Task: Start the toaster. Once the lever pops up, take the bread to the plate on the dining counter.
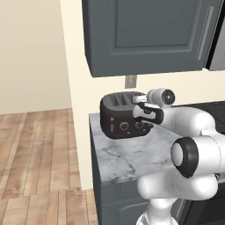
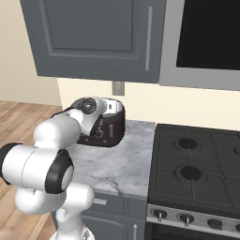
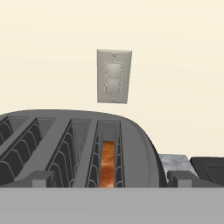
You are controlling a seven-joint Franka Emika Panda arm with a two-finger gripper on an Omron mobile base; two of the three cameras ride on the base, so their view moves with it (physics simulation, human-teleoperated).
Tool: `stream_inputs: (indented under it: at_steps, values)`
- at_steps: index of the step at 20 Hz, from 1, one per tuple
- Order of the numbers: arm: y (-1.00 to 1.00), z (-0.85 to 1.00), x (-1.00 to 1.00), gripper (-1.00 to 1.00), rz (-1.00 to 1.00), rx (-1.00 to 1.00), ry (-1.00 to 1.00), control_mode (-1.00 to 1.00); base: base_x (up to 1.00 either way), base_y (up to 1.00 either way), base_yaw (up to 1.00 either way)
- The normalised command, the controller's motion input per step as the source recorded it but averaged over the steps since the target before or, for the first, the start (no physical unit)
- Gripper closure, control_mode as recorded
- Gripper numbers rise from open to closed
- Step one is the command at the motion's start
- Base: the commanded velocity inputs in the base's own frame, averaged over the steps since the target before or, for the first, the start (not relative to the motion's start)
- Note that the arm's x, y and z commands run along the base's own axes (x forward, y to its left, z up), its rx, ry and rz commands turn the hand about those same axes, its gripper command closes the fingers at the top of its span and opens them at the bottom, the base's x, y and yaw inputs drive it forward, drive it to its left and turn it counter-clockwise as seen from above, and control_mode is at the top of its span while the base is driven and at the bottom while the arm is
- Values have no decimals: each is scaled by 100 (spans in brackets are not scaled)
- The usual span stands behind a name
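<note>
Now, bread (image 3: 107, 162): a brown slice sitting down inside the toaster's right-hand slot, seen from the hand view; its top lies below the slot rim.
Toaster (image 1: 121, 115): dark grey, standing at the back of the marble counter (image 1: 127, 156) against the cream wall, just under the wall outlet (image 3: 113, 76), knobs on the long face turned toward the room.
Gripper (image 1: 147, 115): at the toaster's right end, level with its top; fingers (image 3: 181, 178) spread wide and holding nothing, one tip over the body, the other just off the toaster's end.
Step in hand: likely starting the toaster, though the lever cannot be made out.
Doing it well: find the lever on the long face first, lower one fingertip onto it, press straight down until it latches, then lift clear.
Risk: a sideways push could slide the toaster along the marble.
Surroundings: grey cabinet (image 2: 98, 37) overhead, black stove (image 2: 199, 159) beside the counter.
</note>
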Motion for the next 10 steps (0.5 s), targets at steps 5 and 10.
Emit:
stream_inputs:
  at_steps: [5, 10]
  values:
    - [0, 0, 0, -100, 0, 0, 0, -100, 0, 0, 0]
    - [0, 0, 0, -100, 0, 0, 0, -100, 0, 0, 0]
